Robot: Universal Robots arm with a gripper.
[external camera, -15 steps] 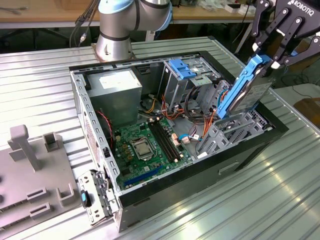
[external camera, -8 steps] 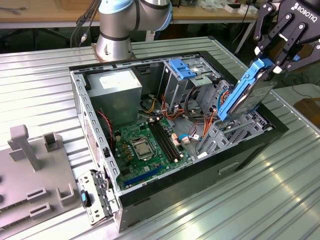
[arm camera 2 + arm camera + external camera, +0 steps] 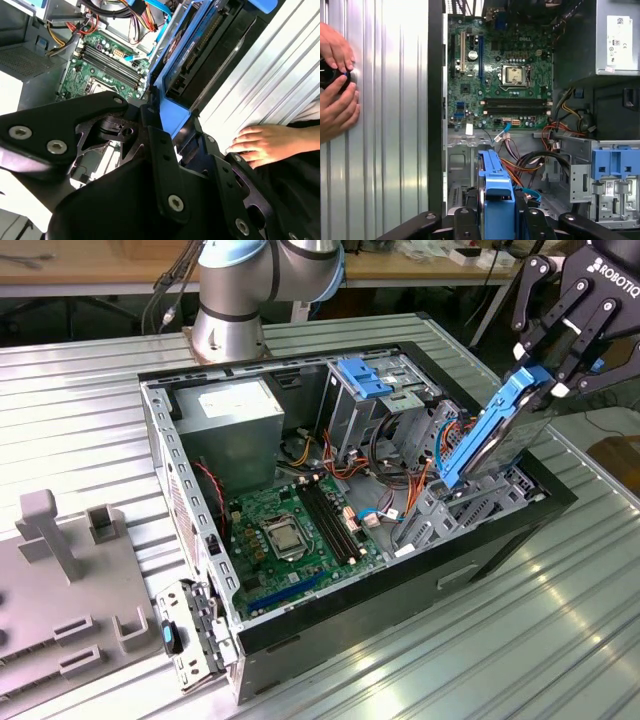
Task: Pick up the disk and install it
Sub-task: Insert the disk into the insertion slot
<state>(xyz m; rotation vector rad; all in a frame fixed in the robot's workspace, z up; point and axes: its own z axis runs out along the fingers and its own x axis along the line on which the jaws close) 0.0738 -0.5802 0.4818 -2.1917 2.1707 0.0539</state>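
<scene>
The tool (image 3: 550, 375) pinches the disk (image 3: 492, 435) at its blue rail end, disk tilted below it. We judge it rigid, dense, shock-sensitive: grip rails, not circuit face.

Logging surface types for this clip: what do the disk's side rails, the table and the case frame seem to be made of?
Rails of the disk: bright blue, evenly coloured, softly glossy, likely moulded plastic. The table: ribbed silver panels with brushed glare, probably aluminium. The case: dull grey perforated sheet, seemingly steel, though the exact metal can't be told.
</scene>
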